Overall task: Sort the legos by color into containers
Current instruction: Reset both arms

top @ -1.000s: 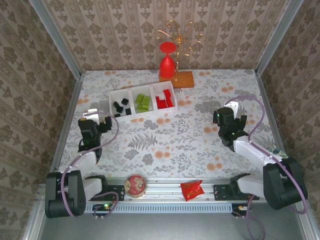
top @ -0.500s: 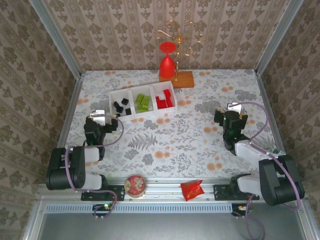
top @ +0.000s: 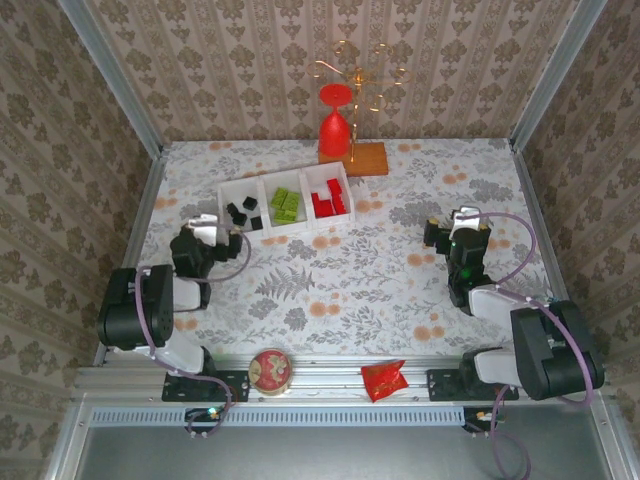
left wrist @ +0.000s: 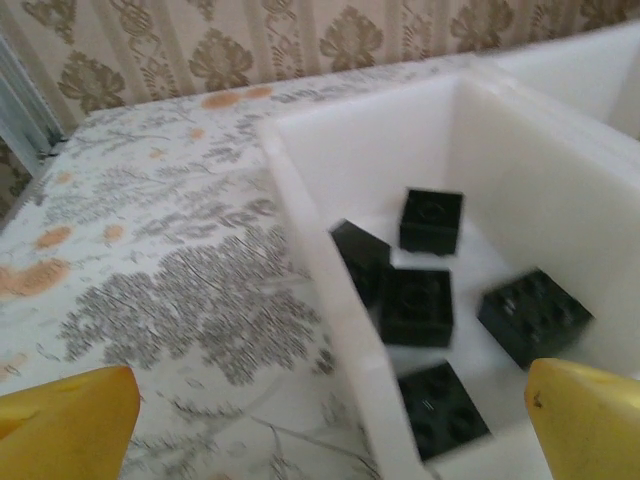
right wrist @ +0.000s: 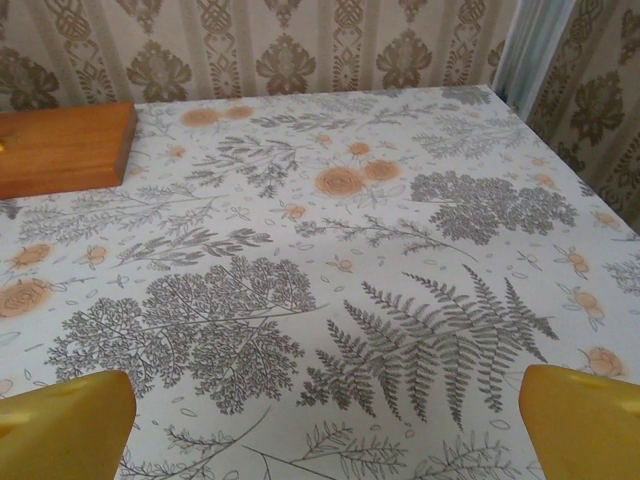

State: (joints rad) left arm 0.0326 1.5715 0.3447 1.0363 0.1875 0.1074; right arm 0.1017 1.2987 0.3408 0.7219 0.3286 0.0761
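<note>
Both wide: left tool (left wrist: 325, 418) at tray rim (left wrist: 300, 225) (right tool (right wrist: 325, 415) over tablecloth (right wrist: 220, 300))

Legible text: none for you. Round tin (top: 270, 369), 6 o'clock, and red packet (top: 383, 380) beside it: markings too small to read.

Top external: high behind the near edge, looking down over the whole table (top: 380, 290).
Left wrist: low and close, facing the tray (left wrist: 322, 300)'s left-end compartment.
Right wrist: low, facing the table's far-right corner.
Shared: that compartment, top and left wrist.
</note>
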